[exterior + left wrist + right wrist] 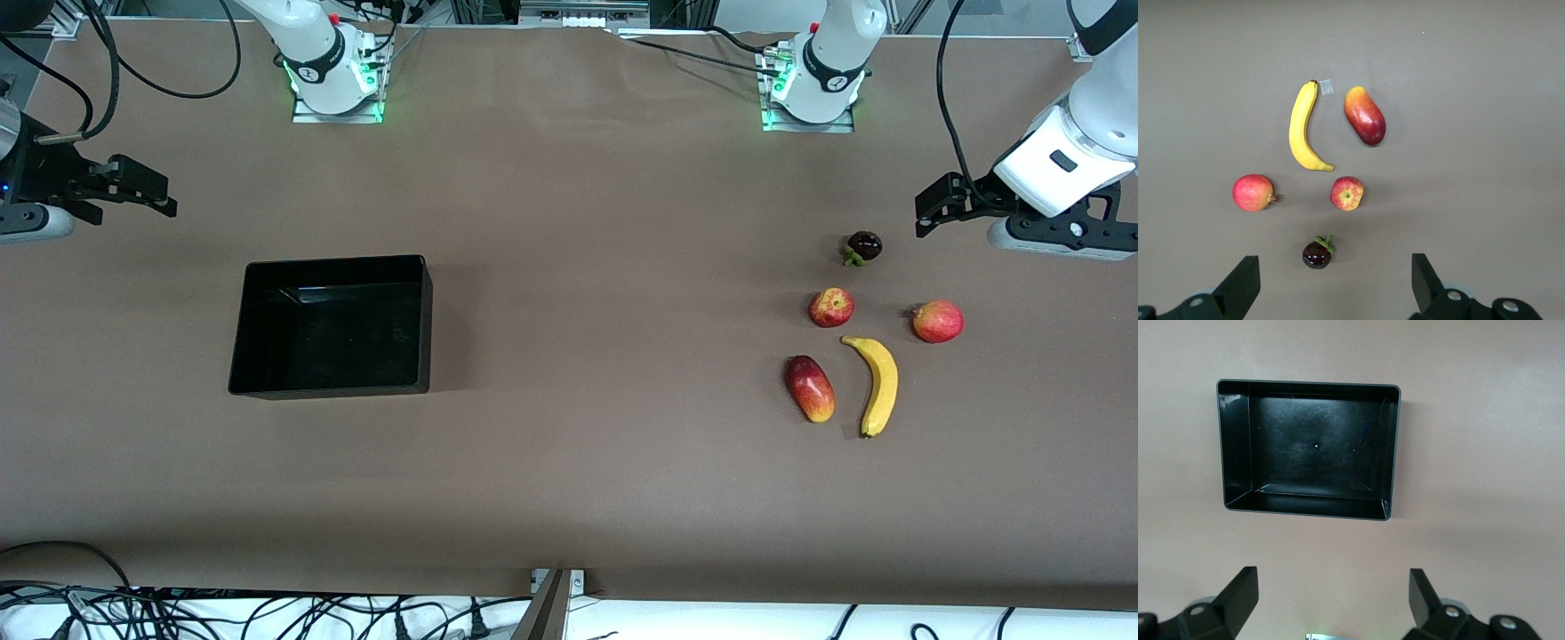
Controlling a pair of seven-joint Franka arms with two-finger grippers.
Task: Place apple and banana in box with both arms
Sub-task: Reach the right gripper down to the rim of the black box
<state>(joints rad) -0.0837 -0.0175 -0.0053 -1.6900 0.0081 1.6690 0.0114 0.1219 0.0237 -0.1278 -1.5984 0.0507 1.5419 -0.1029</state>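
The apple (831, 307) (1347, 193), small and red with yellow streaks, lies toward the left arm's end of the table. The long yellow banana (878, 384) (1301, 127) lies just nearer the front camera than the apple. The empty black box (329, 388) (1238, 440) stands toward the right arm's end. My left gripper (925, 213) (1333, 263) hangs open over the table beside the fruit, holding nothing. Over the table near the box, my right gripper (156, 194) (1331, 577) is open and empty too.
A dark purple fruit with a green cap (863, 246) (1317, 254) lies farther from the front camera than the apple. A smooth round red fruit (937, 321) (1253, 193) sits beside the apple. An oblong red-and-yellow fruit (809, 388) (1365, 115) lies beside the banana.
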